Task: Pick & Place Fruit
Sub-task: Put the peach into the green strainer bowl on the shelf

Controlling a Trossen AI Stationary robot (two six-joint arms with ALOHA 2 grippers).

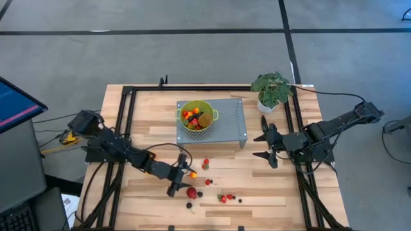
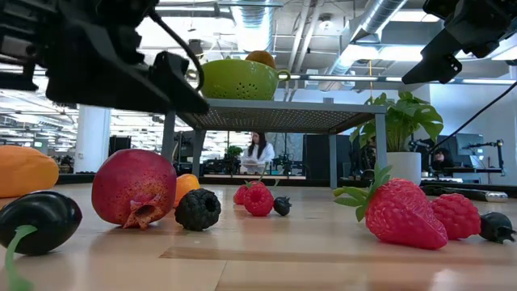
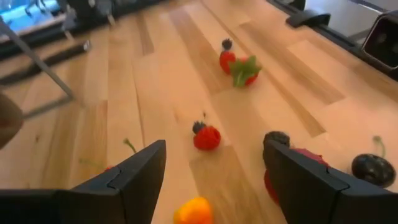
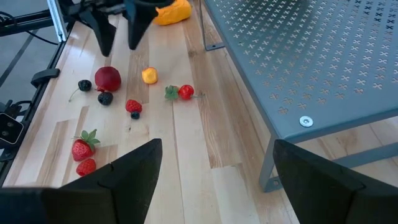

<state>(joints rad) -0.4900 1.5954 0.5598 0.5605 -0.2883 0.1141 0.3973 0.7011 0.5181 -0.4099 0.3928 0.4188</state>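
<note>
Fruit lies scattered on the wooden table. There is a red round fruit, a small orange fruit, strawberries, and red and dark berries. A long orange-yellow fruit lies behind my left arm. A green colander holding fruit stands on a grey perforated stand. My left gripper hangs open, low over the table. The small orange fruit lies between its fingers, untouched, and the red round fruit is beside one finger. My right gripper waits open at the stand's right.
A potted green plant stands at the far right, beside the stand. A black frame rail runs along the table's edges. A dark cherry and a blackberry lie near the left gripper. People show in the room behind.
</note>
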